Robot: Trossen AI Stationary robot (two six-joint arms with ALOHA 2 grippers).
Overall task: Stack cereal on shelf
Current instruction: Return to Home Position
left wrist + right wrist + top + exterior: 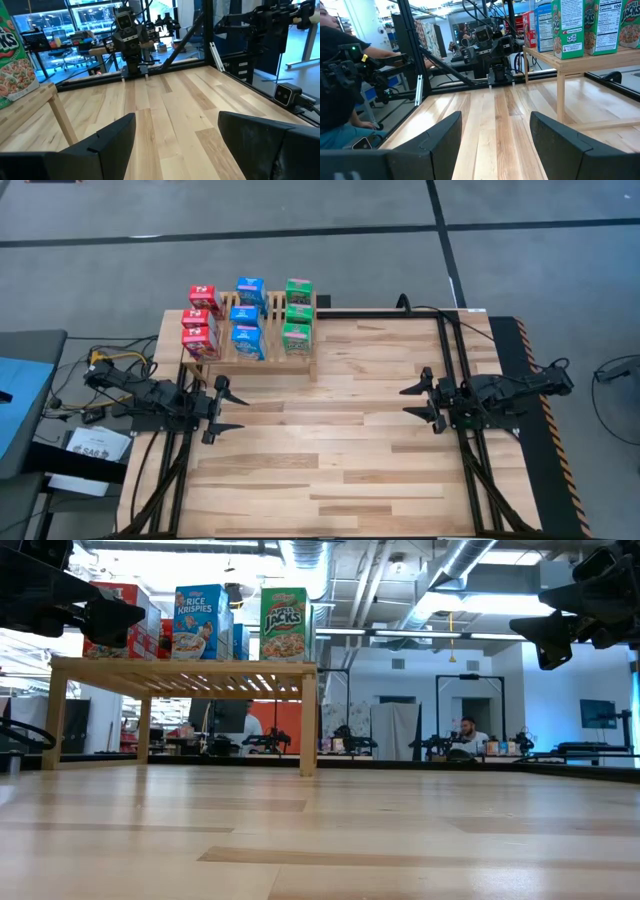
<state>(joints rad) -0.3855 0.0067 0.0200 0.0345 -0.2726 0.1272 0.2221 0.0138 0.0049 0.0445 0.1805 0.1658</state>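
Note:
The shelf (272, 352), a light slatted wooden rack on legs, stands at the table's far left. On its top the cereal boxes stand upright in three rows: red (201, 320), blue (246, 315) and green (297, 313). The low view shows a blue box (197, 622) and a green box (285, 625) at the front. My left gripper (243, 413) hovers open near the table's left edge, just in front of the shelf. My right gripper (405, 402) hovers open toward the right edge. The two point at each other, both with nothing between their fingers (112, 140) (442, 135).
Bare plank tabletop (330, 460) lies between the two grippers and toward the near edge. A black frame rail (455, 360) runs along the right side. A person (335, 75) sits beyond the table's edge in the right wrist view.

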